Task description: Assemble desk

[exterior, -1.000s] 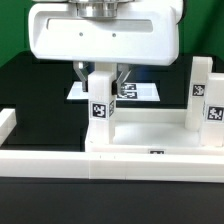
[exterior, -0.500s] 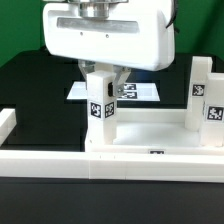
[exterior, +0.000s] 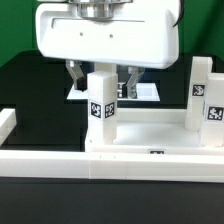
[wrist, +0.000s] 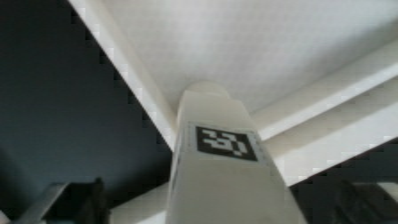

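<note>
So the leg (exterior: pixel 101 108) stands upright in the tabletop (exterior: pixel 140 133) near the exterior view's left — same spot as half a second back, but the tool (exterior: pixel 101 78) has let go of it since then. The fingers (exterior: pixel 73 77) now stand spread wide on either side of the leg, not touching it. Two more legs (exterior: pixel 207 100) stand at the exterior view's right. Everything is smooth white plastic — blocky legs with black-and-white square tags, tray-like top. The arm hangs straight down over the leg, above the black table (exterior: pixel 40 80).
</note>
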`<move>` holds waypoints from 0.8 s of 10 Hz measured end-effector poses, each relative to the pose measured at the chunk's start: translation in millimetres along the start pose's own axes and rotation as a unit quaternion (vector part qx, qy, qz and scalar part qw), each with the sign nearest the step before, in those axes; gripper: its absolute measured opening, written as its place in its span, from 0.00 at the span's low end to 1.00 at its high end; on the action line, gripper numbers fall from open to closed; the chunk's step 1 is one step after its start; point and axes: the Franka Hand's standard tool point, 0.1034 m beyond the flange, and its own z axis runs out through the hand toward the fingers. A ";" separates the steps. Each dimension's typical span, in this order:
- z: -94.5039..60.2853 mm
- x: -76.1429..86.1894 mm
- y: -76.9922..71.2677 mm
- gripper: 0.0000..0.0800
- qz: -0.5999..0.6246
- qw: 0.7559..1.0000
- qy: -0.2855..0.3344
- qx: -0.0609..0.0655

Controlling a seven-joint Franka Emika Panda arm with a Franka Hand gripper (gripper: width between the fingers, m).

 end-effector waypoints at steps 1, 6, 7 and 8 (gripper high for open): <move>0.5 -1.3 -3.2 0.81 -0.042 0.999 -0.001 0.000; 0.9 -3.5 -9.0 0.81 -0.269 0.963 -0.001 0.000; 0.9 -3.2 -8.0 0.81 -0.306 0.952 -0.001 0.000; 0.9 -2.8 -7.1 0.81 -0.328 0.945 -0.001 0.000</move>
